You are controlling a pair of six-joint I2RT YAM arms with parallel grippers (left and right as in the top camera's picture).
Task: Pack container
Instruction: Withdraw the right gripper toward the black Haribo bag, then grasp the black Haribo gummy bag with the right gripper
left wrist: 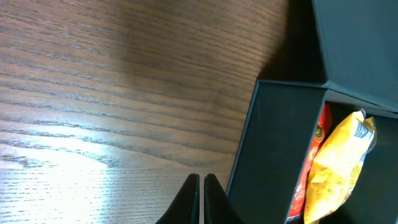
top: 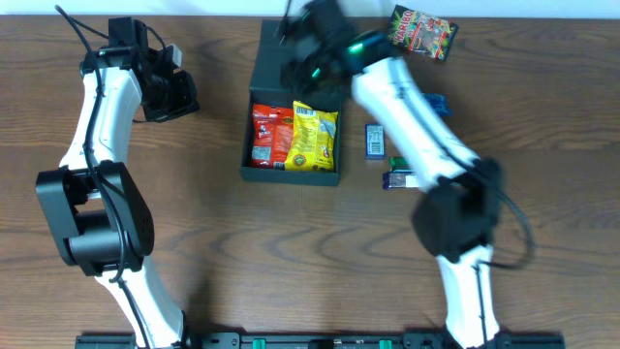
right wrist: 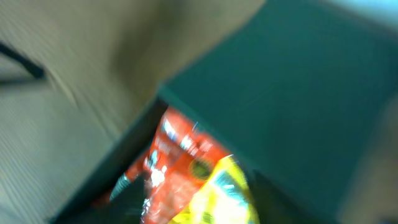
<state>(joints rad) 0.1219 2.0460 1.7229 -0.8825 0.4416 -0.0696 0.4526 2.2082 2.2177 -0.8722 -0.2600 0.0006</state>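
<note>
The container [top: 291, 178] is a dark box standing open at mid-table, its flap lid [top: 274, 48] laid back. A red packet [top: 269, 136] and a yellow packet [top: 315, 138] lie inside, side by side. My right gripper [top: 310, 70] hovers over the box's back end, blurred. In the right wrist view its dark fingers stand apart above the red packet [right wrist: 180, 152] and yellow packet [right wrist: 230, 193], holding nothing. My left gripper [top: 179, 97] is left of the box. In the left wrist view it [left wrist: 202, 177] is shut and empty beside the container wall [left wrist: 273, 143].
A dark snack packet [top: 423, 32] lies at the back right. A blue packet [top: 376, 140] and a small blue-and-purple item [top: 397, 179] lie right of the box, next to the right arm. Another blue item [top: 438, 103] peeks from behind that arm.
</note>
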